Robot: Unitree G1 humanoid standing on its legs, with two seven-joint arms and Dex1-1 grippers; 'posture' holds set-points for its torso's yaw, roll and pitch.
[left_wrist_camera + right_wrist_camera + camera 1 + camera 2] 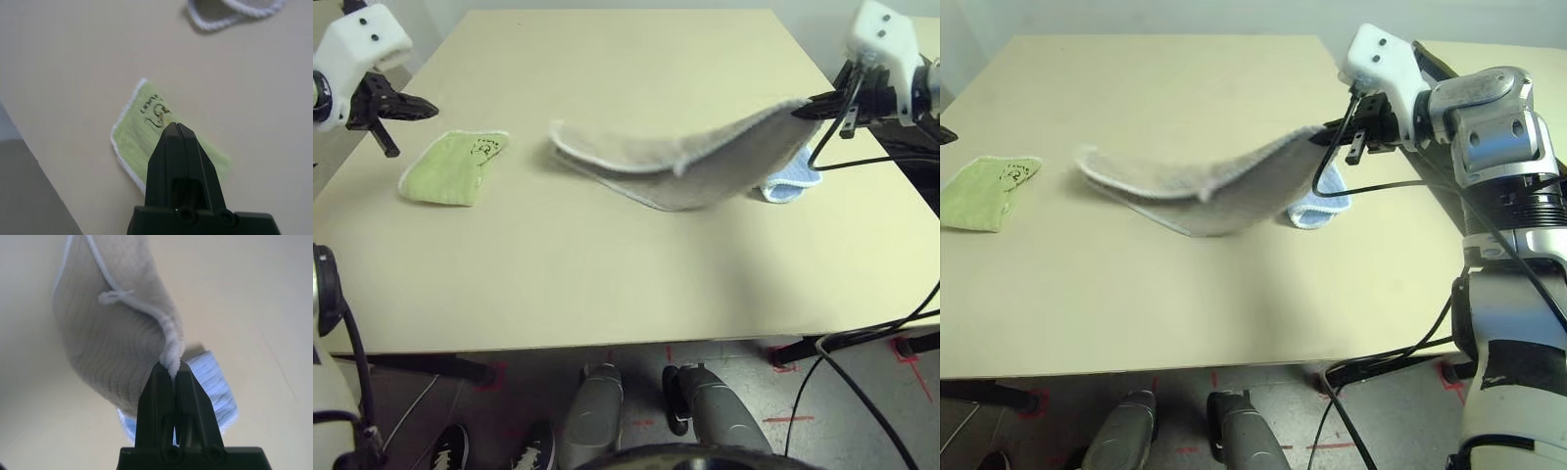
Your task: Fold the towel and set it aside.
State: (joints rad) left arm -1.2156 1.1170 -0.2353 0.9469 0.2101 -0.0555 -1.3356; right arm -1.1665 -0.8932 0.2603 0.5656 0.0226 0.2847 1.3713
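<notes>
Towel: the beige towel [685, 162] hangs doubled over in the air above the middle of the tabletop [607, 284], one end raised at the robot's right, the far end sagging low toward the centre; whether that low end touches the surface I cannot tell.
Right gripper [171, 366]: jaws closed on the towel's white-stitched edge, holding it up.
Left gripper [175, 126]: jaws closed on nothing, held above the green cloth [453, 166] on the robot's left, well apart from the towel.
Blue cloth [1317, 206]: lies folded on the tabletop under the lifted end of the towel.
Done: the towel looks folded at least once, two layers showing along the edge.
Left: it seems the fold still has to be laid flat and tidied, then the towel set to one side.
</notes>
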